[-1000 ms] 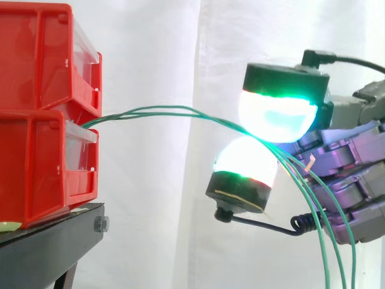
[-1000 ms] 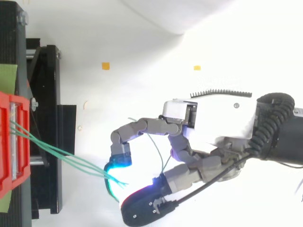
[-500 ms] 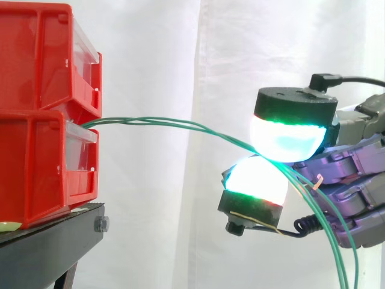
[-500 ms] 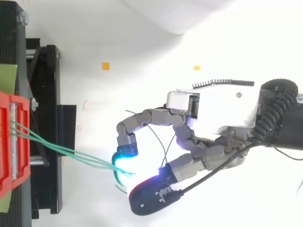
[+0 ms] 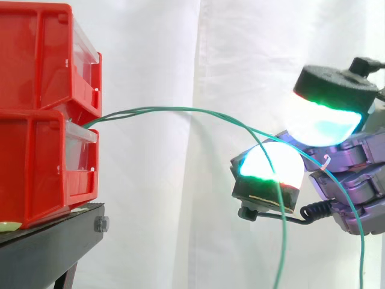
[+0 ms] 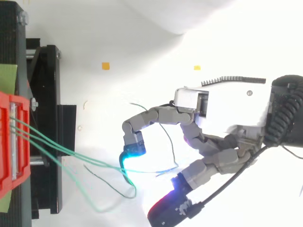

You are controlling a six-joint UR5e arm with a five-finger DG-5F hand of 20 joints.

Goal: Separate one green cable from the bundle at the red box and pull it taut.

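Side view is showing thin green cables (image 5: 174,109) arching slackly from the red plastic box (image 5: 36,162) to the robot's glowing-tipped hand (image 5: 349,180); I cannot tell whether it is gripping any. Strands are lying together, so pulling is risking dragging several, or slipping free.

Stacked bins (image 5: 36,162) were set on stand (image 5: 48,244) at 9 o'clock. From them cables (image 5: 180,109) were run toward hand (image 5: 349,192) at 3 o'clock. Behind, curtain (image 5: 180,48) was hung.
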